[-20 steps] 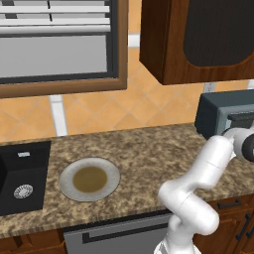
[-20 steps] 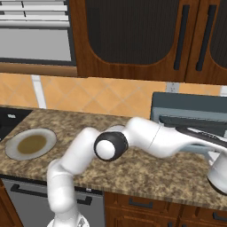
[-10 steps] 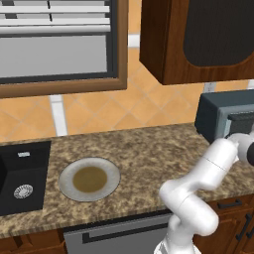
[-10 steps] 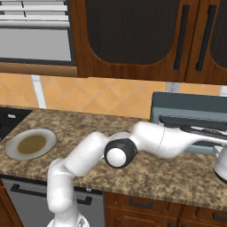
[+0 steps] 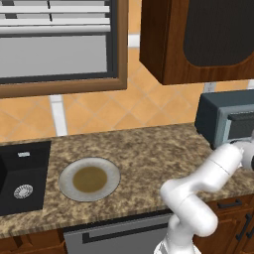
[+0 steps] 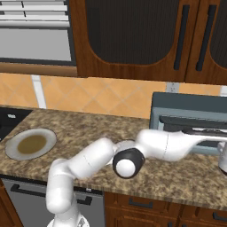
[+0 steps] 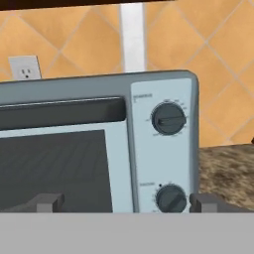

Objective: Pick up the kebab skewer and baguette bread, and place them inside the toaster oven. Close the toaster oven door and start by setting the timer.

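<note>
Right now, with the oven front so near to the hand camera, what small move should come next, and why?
Probably ease the open pincer forward toward the lower knob on the toaster oven. The toaster oven door appears shut, the plate holds no food, and the knob sits just left of the right fingertip, so setting the timer seems to remain.

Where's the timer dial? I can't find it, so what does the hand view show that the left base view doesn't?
Hand view: the toaster oven seen close, its control panel with an upper knob and a lower knob, and a wall outlet behind it. Left base view: the plate and the sink at the left of the counter, and the arm reaching right. Both: the toaster oven's grey front.
</note>
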Robot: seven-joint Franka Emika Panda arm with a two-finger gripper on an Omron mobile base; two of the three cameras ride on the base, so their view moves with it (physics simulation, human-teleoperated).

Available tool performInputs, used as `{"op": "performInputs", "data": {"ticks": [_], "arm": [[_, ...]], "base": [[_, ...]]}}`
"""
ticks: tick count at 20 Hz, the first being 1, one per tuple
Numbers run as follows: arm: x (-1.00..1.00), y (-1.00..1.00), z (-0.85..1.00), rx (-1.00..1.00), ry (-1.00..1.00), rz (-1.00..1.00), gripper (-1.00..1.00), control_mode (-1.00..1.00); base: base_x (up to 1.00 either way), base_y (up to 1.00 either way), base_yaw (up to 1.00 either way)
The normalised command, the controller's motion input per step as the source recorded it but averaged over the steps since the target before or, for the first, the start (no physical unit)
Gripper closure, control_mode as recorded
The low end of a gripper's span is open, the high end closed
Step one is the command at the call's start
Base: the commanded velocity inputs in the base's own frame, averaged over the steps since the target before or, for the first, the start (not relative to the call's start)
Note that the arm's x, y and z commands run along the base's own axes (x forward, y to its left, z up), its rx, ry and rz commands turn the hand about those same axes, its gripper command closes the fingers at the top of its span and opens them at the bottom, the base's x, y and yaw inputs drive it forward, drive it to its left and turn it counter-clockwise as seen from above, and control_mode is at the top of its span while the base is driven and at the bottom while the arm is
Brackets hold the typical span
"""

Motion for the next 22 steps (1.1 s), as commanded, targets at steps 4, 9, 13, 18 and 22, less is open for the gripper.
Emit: {"op": "performInputs", "data": {"ticks": [4,9,13,18,22], "arm": [[0.19,-0.12,-0.13,0.0,0.01,0.0,-1.0,-1.0],[0.17,-0.11,-0.44,0.0,0.0,0.0,-1.0,-1.0],[0.12,-0.07,-0.38,0.0,0.0,0.0,-1.0,-1.0],[0.08,-0.03,-0.2,0.0,0.0,0.0,-1.0,-1.0],[0.01,0.0,-0.08,0.0,0.0,0.0,-1.0,-1.0]], "base": [[0.0,0.0,0.0],[0.0,0.0,0.0],[0.0,0.0,0.0],[0.0,0.0,0.0],[0.0,0.0,0.0]]}}
